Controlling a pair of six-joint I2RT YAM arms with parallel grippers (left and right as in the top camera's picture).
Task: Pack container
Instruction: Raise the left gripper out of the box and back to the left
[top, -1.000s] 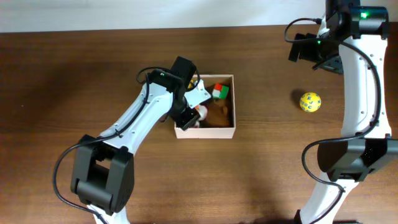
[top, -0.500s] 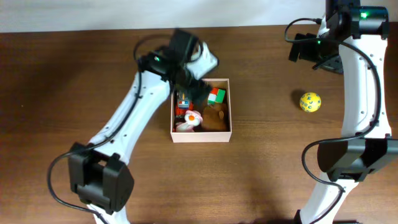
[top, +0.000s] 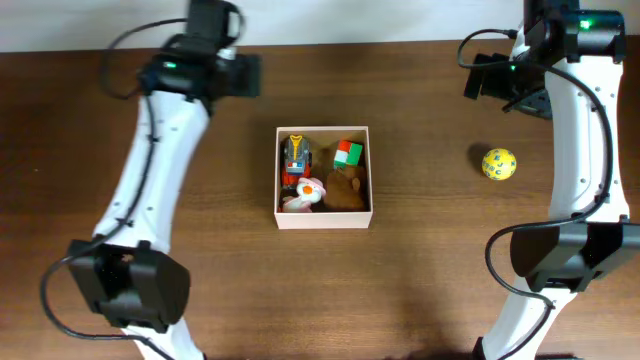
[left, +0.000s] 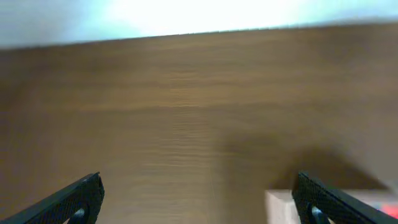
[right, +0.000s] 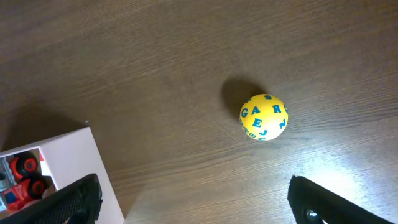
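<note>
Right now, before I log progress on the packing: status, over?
Left gripper open, empty; right gripper open, empty. Box holds several toys. Yellow ball loose on table, right arm's side. Nothing blocking.

Left arm (top: 148, 170) and right arm (top: 590, 130) reach forward, jaws spread wide

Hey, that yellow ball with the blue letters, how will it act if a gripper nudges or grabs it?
The yellow ball is round and sits free on the smooth wooden table, so a nudge would probably send it rolling. Its matte printed skin suggests foam or rubber: likely light and slightly squashy, though I cannot be sure.
</note>
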